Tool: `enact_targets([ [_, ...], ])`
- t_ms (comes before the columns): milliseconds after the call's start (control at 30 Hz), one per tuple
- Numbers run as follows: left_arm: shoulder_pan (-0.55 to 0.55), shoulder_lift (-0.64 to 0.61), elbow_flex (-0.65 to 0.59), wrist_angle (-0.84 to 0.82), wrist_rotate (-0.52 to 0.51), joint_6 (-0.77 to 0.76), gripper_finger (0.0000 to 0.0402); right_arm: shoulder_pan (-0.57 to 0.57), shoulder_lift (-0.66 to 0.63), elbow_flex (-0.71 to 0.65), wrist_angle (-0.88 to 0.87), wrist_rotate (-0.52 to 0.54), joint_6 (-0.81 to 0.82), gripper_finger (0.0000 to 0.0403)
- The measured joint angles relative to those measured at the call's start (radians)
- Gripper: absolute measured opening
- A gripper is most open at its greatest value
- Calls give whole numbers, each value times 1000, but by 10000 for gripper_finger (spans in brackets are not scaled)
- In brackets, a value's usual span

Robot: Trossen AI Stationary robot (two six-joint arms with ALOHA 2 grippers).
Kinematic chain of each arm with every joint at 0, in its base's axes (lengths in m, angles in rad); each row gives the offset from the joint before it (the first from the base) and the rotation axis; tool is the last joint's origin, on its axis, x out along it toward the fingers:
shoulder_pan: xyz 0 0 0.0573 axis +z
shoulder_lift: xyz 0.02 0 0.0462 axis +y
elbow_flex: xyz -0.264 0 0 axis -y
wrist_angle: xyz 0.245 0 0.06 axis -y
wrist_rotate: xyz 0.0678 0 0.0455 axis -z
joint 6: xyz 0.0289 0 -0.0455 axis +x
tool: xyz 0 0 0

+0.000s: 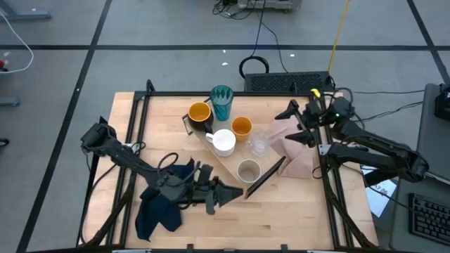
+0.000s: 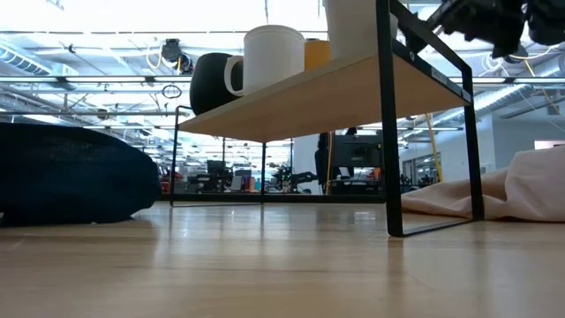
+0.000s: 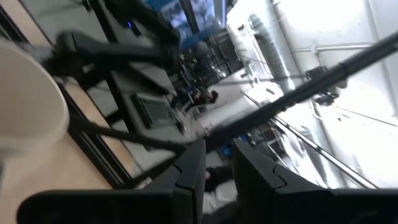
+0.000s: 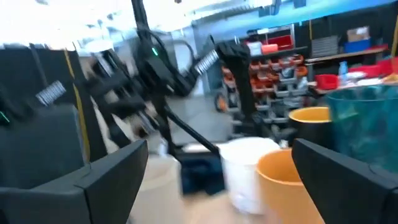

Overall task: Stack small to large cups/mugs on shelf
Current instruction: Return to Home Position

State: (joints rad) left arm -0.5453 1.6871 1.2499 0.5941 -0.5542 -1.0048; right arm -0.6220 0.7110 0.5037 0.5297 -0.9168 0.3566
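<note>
matt wood shelf, glossy white mug, translucent teal tumbler

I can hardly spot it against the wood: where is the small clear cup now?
High view: the small clear cup stands on the shelf, slightly right of picture centre, between the small orange cup and the beige-grey cup.

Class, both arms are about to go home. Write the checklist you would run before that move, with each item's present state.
1. Left gripper carries nothing: ok.
2. Right gripper open and empty: ok.
3. Shelf holds all six, teal tumbler through beige-grey cup: ok.
4. Left gripper apart from the beige-grey cup: ok.
5. Sizes run small to large: cannot tell.
6. Dark blue cloth free of the left arm: cannot tell.
</note>
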Motion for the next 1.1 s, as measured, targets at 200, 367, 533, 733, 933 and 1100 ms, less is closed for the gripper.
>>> enact_targets([
  [200,45,-43,-1,-2,68,117,76,2,-56,0,59,-1,370,389],
  [367,71,-141,-1,-64,76,345,76,2,-66,0,88,3,503,389],
  [533,76,-308,-1,-346,11,479,76,2,-66,0,306,31,637,389],
  [733,71,-496,-1,-667,-102,498,76,2,-78,13,570,58,719,360],
  [933,49,-613,0,-873,-261,505,73,2,-121,64,486,60,620,225],
  [1100,15,-666,0,-1002,-392,499,16,2,-186,147,240,52,434,38],
])
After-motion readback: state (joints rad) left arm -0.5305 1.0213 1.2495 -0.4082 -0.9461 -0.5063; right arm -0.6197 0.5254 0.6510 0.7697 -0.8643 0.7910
